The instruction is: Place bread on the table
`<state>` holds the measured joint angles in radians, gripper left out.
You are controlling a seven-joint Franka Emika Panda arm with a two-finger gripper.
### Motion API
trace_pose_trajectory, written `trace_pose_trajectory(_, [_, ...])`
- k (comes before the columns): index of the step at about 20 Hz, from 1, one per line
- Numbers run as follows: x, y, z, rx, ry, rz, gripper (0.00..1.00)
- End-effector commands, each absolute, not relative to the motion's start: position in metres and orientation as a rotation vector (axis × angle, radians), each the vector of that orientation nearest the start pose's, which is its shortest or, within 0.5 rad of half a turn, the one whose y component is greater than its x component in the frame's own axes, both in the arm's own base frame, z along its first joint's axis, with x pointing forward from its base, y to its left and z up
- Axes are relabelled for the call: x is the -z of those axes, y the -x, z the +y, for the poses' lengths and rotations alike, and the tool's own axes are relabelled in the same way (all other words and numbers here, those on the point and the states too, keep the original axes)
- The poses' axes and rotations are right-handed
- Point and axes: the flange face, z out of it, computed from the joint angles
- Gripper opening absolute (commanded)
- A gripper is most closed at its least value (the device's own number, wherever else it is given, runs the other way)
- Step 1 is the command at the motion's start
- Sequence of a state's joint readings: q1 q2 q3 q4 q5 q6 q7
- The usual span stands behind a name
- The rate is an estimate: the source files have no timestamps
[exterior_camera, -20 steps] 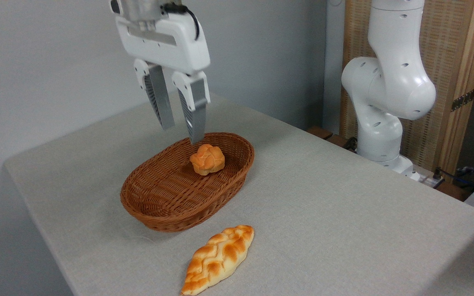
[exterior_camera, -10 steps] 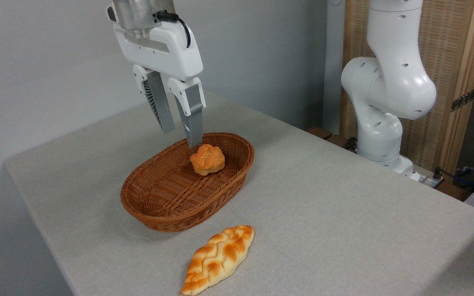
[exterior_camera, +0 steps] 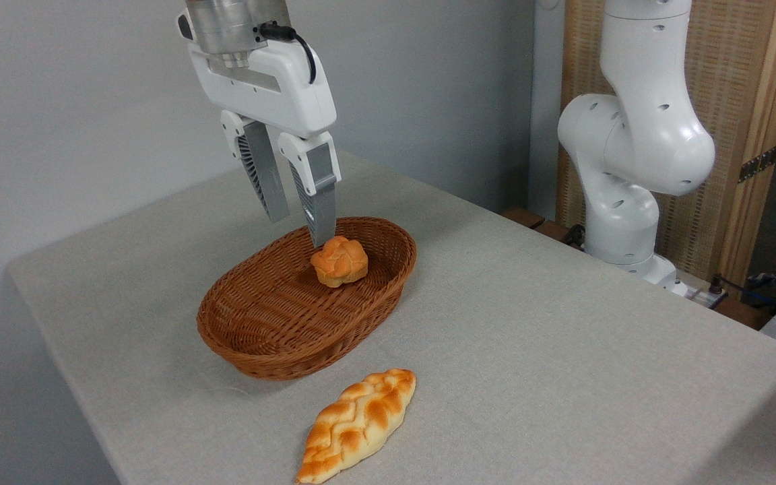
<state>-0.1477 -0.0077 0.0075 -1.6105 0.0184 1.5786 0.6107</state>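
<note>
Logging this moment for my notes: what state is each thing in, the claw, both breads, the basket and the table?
claw: open, empty, hanging above the basket's far end
braided loaf: lying flat on the table, outside the basket, untouched
round bun: sitting inside the basket, near its far end
basket: upright on the table, holding only the bun
table: covered in grey cloth, bearing basket and loaf

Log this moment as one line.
gripper: open, empty, above basket | bread: on table | bun: in basket
</note>
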Motion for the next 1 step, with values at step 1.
trace_pose_trajectory(1, [-0.6157,-0.5452,-0.0717,-0.055,2.902,1.145,1.00])
